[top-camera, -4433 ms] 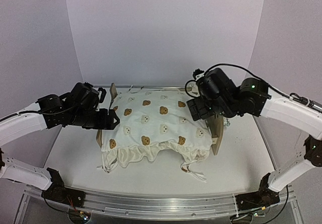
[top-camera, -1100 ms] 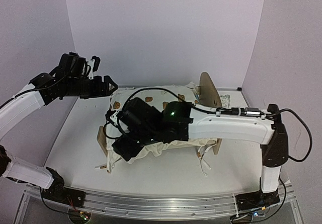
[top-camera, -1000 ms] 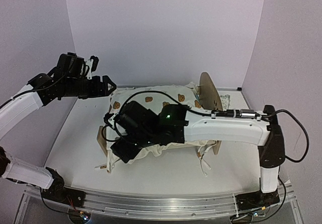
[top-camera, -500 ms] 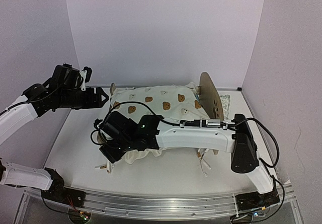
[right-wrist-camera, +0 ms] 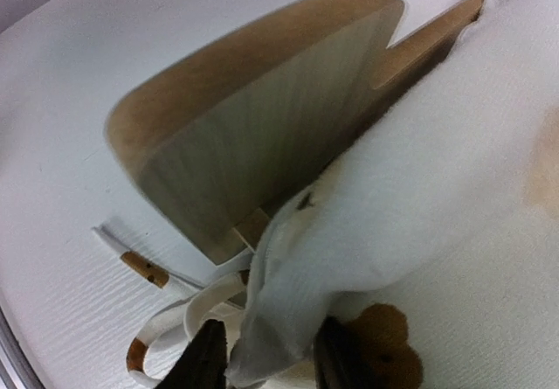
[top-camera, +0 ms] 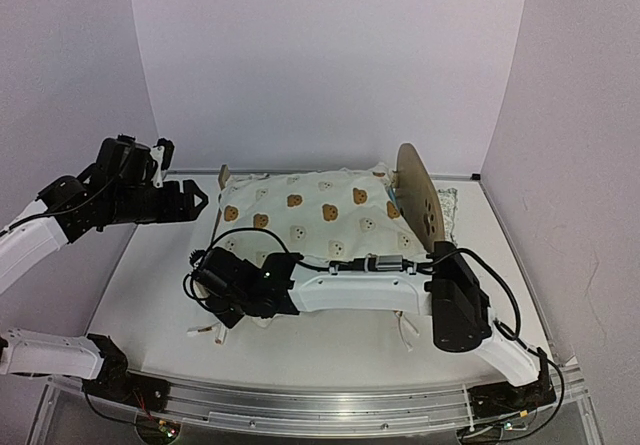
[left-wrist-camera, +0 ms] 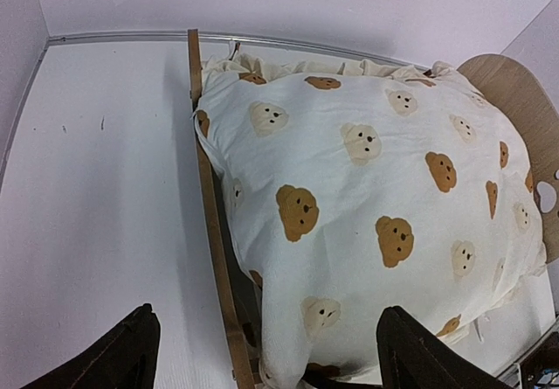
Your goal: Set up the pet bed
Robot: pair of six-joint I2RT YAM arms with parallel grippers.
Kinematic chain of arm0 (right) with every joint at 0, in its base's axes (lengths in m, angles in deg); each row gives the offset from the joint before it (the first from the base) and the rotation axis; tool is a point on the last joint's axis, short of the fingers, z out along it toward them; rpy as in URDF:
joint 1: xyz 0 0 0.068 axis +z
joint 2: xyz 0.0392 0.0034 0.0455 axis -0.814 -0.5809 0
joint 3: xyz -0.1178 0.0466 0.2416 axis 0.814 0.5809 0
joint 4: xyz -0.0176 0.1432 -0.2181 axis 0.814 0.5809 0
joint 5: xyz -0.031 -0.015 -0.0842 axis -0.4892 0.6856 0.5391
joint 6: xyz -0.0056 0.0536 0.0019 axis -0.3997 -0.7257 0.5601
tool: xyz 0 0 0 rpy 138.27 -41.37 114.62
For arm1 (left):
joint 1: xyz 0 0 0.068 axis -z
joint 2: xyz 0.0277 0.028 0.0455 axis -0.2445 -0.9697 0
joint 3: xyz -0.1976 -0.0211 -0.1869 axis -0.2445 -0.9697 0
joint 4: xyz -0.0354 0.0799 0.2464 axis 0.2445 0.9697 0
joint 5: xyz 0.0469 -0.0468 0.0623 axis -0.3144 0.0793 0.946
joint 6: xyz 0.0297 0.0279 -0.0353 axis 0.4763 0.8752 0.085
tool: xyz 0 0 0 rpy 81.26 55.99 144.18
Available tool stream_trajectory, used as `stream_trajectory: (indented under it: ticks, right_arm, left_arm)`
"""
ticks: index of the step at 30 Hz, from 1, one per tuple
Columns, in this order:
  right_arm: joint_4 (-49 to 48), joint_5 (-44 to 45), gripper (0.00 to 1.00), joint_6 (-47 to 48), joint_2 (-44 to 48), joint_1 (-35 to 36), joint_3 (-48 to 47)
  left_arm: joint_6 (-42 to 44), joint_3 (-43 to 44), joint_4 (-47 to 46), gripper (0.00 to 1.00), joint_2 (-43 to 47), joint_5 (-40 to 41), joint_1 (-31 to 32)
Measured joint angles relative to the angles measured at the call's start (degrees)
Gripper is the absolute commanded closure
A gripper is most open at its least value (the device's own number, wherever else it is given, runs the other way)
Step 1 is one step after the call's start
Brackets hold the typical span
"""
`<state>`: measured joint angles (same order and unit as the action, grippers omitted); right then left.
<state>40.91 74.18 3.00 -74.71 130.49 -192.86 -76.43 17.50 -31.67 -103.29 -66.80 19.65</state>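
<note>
Since the look half a second ago my right arm has stretched further across the front of the bed and its wrist has dropped to the near left corner. My left arm has sunk a little and drawn back to the left. White table (top-camera: 145, 285) carries the lot. Pet bed (top-camera: 418, 200) sits mid-table, lengthwise left to right, with the headboard (left-wrist-camera: 515, 100) upright at the right end and the low footboard (left-wrist-camera: 214, 214) at the left. Mattress not visible, hidden under the cover. Bear-print quilt (top-camera: 320, 220) lies puffed over the whole frame, its near edge hanging past the side. Right gripper (right-wrist-camera: 266, 363) is low beside the foot of the footboard, with its fingers (right-wrist-camera: 205, 363) pressed to either side of a fold of the quilt's hanging corner. I read that as a pinch on cloth, not on wood. Left gripper (left-wrist-camera: 266, 319) is spread wide, holds nothing, and hovers off the footboard end, apart from both bed and quilt. Tie cord (right-wrist-camera: 166, 315) with brown tips trails on the table just below the pinched corner. Judgement: with this corner gripped, the next move is likely a tug to peel the quilt back off the frame. The risk is dragging the light frame along with it.
</note>
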Motion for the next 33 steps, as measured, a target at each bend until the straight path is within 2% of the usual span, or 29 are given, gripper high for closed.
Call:
stream_trajectory:
  ticks: [3, 5, 13, 22, 28, 33]
  right_arm:
    - [-0.04, 2.21, 0.97, 0.64, 0.00, 0.06, 0.00]
    - [-0.04, 3.33, 1.00, 1.15, 0.00, 0.05, 0.01]
    - [-0.23, 5.27, 1.00, 3.83, 1.00, 0.16, 1.00]
    - [1.29, 9.52, 1.00, 13.37, 8.80, -0.74, 1.27]
    - [1.95, 9.45, 1.00, 14.88, 11.37, -4.17, 2.91]
    - [1.22, 8.28, 1.00, 12.57, 14.80, -9.27, 5.31]
  left_arm:
    - [0.00, -0.47, -0.01, 0.13, 0.08, -0.05, 0.00]
    - [0.00, -0.74, -0.04, 0.13, 0.08, -0.18, 0.00]
    - [0.08, -0.93, -0.04, 0.17, 0.23, -1.04, 0.00]
    - [2.10, -1.61, -3.10, 0.16, 2.24, -3.07, -0.10]
    - [4.91, -1.39, -7.15, 0.17, 2.64, -8.56, -0.22]
    - [6.76, -2.54, -8.51, 0.19, 0.69, -12.76, -0.25]
